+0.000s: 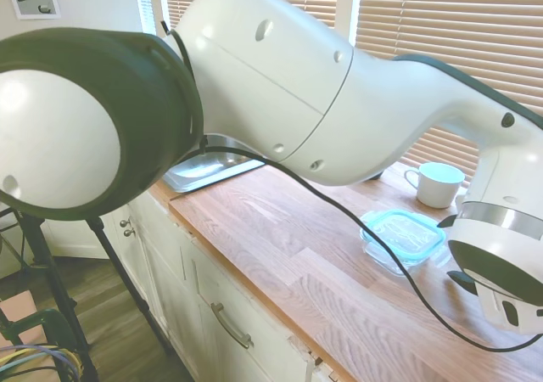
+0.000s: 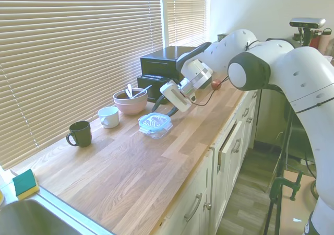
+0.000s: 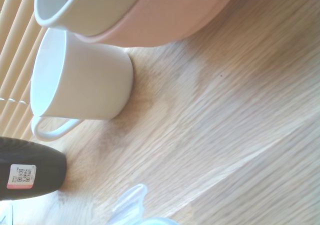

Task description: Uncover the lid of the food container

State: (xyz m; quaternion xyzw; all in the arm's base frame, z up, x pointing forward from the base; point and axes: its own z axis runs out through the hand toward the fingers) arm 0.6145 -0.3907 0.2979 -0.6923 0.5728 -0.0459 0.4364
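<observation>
The food container [image 2: 154, 125] is a small clear glass dish on the wooden counter, and the lid [image 2: 155, 121] with its teal rim sits flat on top of it. The first exterior view shows the same lid [image 1: 402, 233] on the container [image 1: 399, 259]. My gripper [image 2: 163, 109] hangs low just beside the container on the arm's side, fingers apart and holding nothing. It also enters at the right edge in the other view, gripper [image 1: 456, 251] close to the lid's rim. A clear lid tab [image 3: 131, 204] shows at the edge of the wrist view.
A white cup [image 2: 108, 116], a pink bowl [image 2: 130, 101] with utensils and a dark mug [image 2: 79, 133] stand along the blinds behind the container. A black appliance [image 2: 163, 67] is further back. A sponge [image 2: 23, 183] and sink [image 2: 31, 218] lie at the counter's near end.
</observation>
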